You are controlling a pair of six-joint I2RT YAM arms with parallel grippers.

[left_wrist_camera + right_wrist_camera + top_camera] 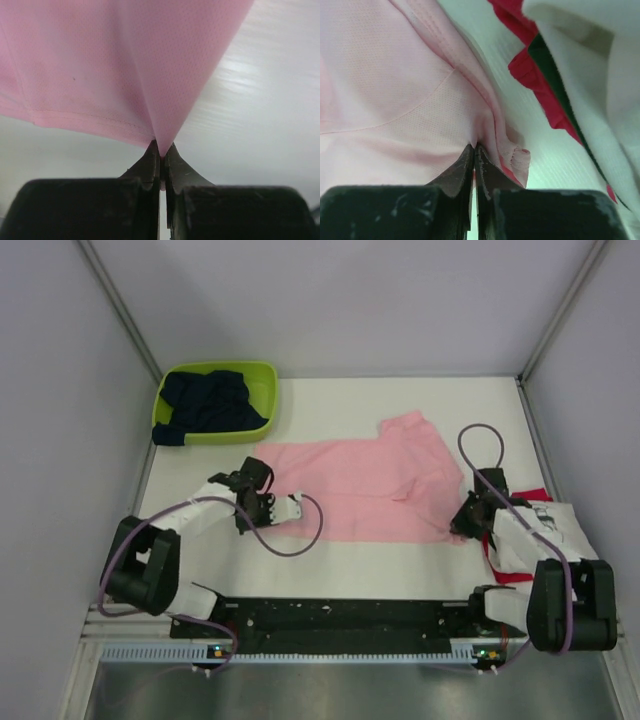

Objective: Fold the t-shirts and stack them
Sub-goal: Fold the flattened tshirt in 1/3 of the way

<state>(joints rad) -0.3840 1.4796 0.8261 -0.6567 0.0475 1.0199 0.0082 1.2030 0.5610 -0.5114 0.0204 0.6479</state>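
The light pink t-shirt (362,485) lies spread across the middle of the white table. My left gripper (268,502) is shut on its near left corner; in the left wrist view the pink cloth (125,65) rises from the closed fingertips (161,152). My right gripper (465,523) is shut on the near right corner, and the pink cloth (395,90) bunches at its tips (474,148). The navy t-shirt (208,405) sits in the basket. The white t-shirt (545,530) lies on the red one (500,565) at the right, also in the right wrist view (590,60).
The lime-green basket (262,375) stands at the far left corner. Grey walls enclose the table on three sides. The red cloth edge (540,85) lies close to the right of my right gripper. The black arm rail (340,615) runs along the near edge.
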